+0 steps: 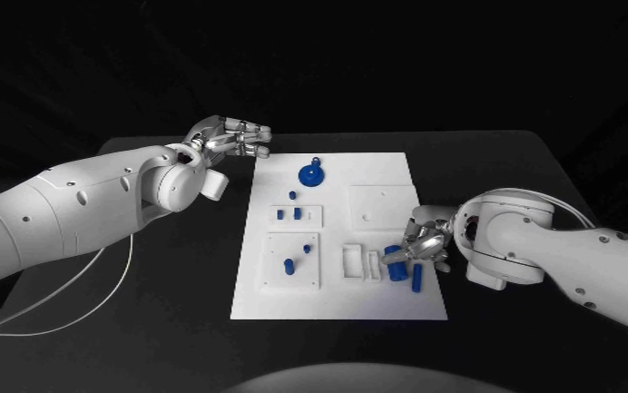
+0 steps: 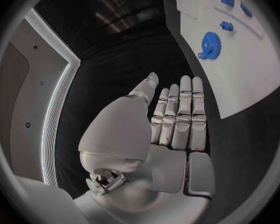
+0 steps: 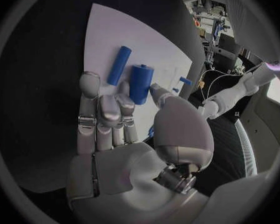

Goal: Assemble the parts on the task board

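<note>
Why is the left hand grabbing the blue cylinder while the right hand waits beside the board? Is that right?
Not quite: the hands are swapped. The right hand has its fingers at the blue cylinder, as the right wrist view shows. The left hand holds nothing and waits beside the board, as the head view shows.

left hand (image 1: 230, 139): flat, fingers (image 2: 177, 109) straight | right hand (image 1: 421, 246): fingers (image 3: 109, 112) pinching

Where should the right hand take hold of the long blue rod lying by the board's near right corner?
Probably at its middle, from above: the long blue rod lies flat on the task board, beside the right hand, with its long sides free for fingers to close across.
</note>
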Controlling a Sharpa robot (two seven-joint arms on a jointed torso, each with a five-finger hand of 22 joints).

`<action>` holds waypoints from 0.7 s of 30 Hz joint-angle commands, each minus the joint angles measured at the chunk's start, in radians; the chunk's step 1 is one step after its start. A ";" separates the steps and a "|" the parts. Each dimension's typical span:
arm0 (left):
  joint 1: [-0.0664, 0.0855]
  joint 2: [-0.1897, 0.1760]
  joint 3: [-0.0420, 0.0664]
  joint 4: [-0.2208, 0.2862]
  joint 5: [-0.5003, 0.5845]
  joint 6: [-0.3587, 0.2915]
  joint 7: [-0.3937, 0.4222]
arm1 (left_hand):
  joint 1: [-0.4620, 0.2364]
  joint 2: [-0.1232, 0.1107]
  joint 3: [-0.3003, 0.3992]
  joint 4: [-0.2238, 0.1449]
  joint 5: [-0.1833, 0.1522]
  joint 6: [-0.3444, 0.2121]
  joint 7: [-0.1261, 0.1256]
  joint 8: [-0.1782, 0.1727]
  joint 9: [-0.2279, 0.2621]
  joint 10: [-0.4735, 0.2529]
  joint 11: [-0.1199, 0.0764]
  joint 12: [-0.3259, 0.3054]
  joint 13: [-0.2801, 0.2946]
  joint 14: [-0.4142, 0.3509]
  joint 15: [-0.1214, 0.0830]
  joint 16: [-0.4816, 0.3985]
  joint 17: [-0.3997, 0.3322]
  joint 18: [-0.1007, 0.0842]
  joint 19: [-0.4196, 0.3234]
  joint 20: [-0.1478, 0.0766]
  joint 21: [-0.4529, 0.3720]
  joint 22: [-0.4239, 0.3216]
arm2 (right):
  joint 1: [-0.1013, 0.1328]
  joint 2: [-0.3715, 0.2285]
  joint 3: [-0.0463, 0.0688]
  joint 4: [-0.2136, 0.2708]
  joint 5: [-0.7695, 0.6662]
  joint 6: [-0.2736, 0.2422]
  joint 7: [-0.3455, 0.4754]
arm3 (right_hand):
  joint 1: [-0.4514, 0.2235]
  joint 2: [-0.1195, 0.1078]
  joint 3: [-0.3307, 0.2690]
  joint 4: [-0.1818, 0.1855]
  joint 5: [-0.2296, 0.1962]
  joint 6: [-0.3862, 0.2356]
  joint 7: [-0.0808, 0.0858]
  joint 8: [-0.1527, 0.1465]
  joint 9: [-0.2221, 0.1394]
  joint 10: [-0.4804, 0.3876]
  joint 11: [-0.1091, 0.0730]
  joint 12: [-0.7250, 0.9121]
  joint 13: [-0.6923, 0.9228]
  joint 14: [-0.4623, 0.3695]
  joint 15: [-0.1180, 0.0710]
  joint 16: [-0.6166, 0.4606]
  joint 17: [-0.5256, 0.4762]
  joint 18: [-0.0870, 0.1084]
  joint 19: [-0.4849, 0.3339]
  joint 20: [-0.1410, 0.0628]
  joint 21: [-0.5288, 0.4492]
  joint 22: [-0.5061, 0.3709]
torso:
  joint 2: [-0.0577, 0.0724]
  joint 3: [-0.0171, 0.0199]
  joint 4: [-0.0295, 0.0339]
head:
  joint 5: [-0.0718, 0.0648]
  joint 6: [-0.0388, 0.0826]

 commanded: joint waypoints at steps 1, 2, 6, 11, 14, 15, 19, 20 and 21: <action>-0.002 0.001 0.000 0.002 -0.001 0.018 0.002 | -0.009 -0.001 0.001 0.006 -0.006 -0.010 0.000 -0.002 0.000 -0.001 0.001 0.004 0.001 -0.001 -0.007 -0.005 0.001 -0.004 0.008 -0.002 0.001 -0.001 | -0.012 0.014 -0.011 -0.002 -0.026 0.032 -0.048 | 0.022 0.002 0.006 -0.015 -0.002 0.007 -0.006 -0.006 -0.234 -0.001 -0.001 0.002 0.001 0.007 -0.002 -0.001 0.003 -0.004 0.037 0.004 -0.004 0.001 | 0.000 -0.0003 0.0015 | 0.002 -0.003; -0.002 0.001 0.000 0.003 -0.001 0.019 0.001 | -0.009 -0.001 0.001 0.006 -0.006 -0.010 0.000 -0.002 0.000 -0.001 0.001 0.004 0.001 -0.001 -0.007 -0.005 0.001 -0.004 0.008 -0.002 0.001 -0.001 | -0.012 0.017 -0.012 -0.003 -0.030 0.034 -0.048 | 0.033 0.001 0.016 -0.029 -0.002 0.008 -0.005 -0.006 -0.233 -0.001 -0.001 0.002 0.001 0.007 -0.002 -0.001 0.004 -0.004 0.037 0.004 -0.004 0.002 | 0.000 -0.0007 0.0021 | 0.001 -0.003; -0.002 0.000 0.000 0.003 -0.001 0.020 0.001 | -0.009 -0.001 0.001 0.006 -0.006 -0.010 0.000 -0.002 0.000 -0.001 0.001 0.004 0.001 -0.001 -0.007 -0.005 0.001 -0.004 0.008 -0.002 0.001 -0.001 | -0.012 0.025 -0.018 -0.007 -0.037 0.031 -0.048 | 0.093 0.018 0.075 -0.119 0.060 0.014 -0.008 -0.007 -0.229 -0.002 -0.002 0.004 0.001 0.007 -0.001 0.001 0.005 -0.003 0.037 0.006 -0.003 0.006 | 0.000 -0.0007 0.0006 | 0.003 -0.005; -0.002 -0.001 0.000 0.003 -0.001 0.020 0.000 | -0.007 -0.001 0.001 0.007 -0.005 -0.010 0.001 -0.002 0.000 -0.001 0.001 0.004 0.001 0.000 -0.007 -0.005 0.001 -0.004 0.009 -0.002 0.002 -0.005 | -0.012 0.031 -0.023 -0.013 -0.038 0.001 -0.047 | 0.108 0.056 0.084 -0.219 0.237 0.016 -0.008 -0.009 -0.260 -0.007 -0.005 0.007 0.000 0.007 -0.003 0.000 0.003 -0.003 0.037 0.005 -0.006 0.012 | -0.001 -0.0013 -0.0001 | 0.005 -0.005; -0.002 0.000 0.000 0.003 -0.002 0.020 -0.001 | -0.007 -0.001 0.001 0.007 -0.005 -0.010 0.001 -0.002 0.000 -0.001 0.001 0.004 0.001 0.000 -0.007 -0.005 0.001 -0.004 0.009 -0.002 0.002 -0.005 | -0.012 0.032 -0.024 -0.018 -0.024 -0.036 -0.044 | 0.106 0.077 0.101 -0.262 0.297 0.023 -0.009 -0.009 -0.275 -0.008 -0.007 0.012 0.002 0.007 -0.003 0.004 0.006 -0.003 0.039 0.004 0.003 0.019 | -0.001 -0.0005 -0.0003 | 0.006 -0.004; -0.002 0.000 0.000 0.003 -0.002 0.020 -0.001 | -0.007 -0.001 0.001 0.007 -0.005 -0.010 0.001 -0.002 0.000 -0.001 0.001 0.004 0.001 0.000 -0.007 -0.005 0.001 -0.004 0.009 -0.002 0.002 -0.005 | -0.012 0.033 -0.025 -0.019 -0.015 -0.048 -0.044 | 0.098 0.082 0.110 -0.274 0.324 0.023 -0.009 -0.008 -0.281 -0.009 -0.007 0.012 0.002 0.007 -0.004 0.003 0.006 -0.003 0.039 0.003 0.004 0.021 | 0.000 0.0000 -0.0001 | 0.007 -0.003; -0.002 0.000 0.000 0.002 -0.002 0.021 -0.002 | -0.007 -0.001 0.001 0.007 -0.005 -0.010 0.001 -0.002 0.000 -0.001 0.001 0.004 0.001 0.000 -0.007 -0.005 0.001 -0.004 0.009 -0.002 0.002 -0.005 | -0.012 0.031 -0.025 -0.024 0.034 -0.100 -0.041 | 0.083 0.094 0.155 -0.310 0.378 0.020 -0.002 -0.008 -0.301 -0.013 -0.005 0.007 -0.002 0.006 -0.003 0.000 0.003 -0.002 0.038 0.004 0.006 0.027 | 0.000 0.0002 0.0004 | 0.008 -0.003; -0.002 0.000 0.000 0.002 -0.002 0.021 -0.002 | -0.007 -0.001 0.001 0.007 -0.005 -0.010 0.001 -0.002 0.000 -0.001 0.001 0.004 0.001 0.000 -0.007 -0.005 0.001 -0.004 0.009 -0.002 0.002 -0.005 | -0.012 0.030 -0.025 -0.024 0.048 -0.111 -0.040 | 0.078 0.096 0.163 -0.316 0.383 0.021 -0.001 -0.008 -0.306 -0.013 -0.005 0.007 -0.002 0.006 -0.003 0.001 0.003 -0.002 0.038 0.004 0.007 0.029 | 0.000 0.0003 0.0001 | 0.009 -0.003; -0.002 0.000 0.000 0.001 -0.002 0.022 -0.002 | -0.007 -0.001 0.001 0.007 -0.005 -0.010 0.001 -0.002 0.000 -0.001 0.001 0.004 0.001 0.000 -0.007 -0.005 0.001 -0.004 0.009 -0.002 0.002 -0.005 | -0.011 0.028 -0.025 -0.024 0.062 -0.120 -0.040 | 0.078 0.097 0.165 -0.318 0.384 0.021 -0.001 -0.008 -0.307 -0.013 -0.005 0.008 -0.002 0.006 -0.003 0.001 0.004 -0.002 0.038 0.004 0.008 0.029 | 0.000 0.0002 0.0000 | 0.010 -0.003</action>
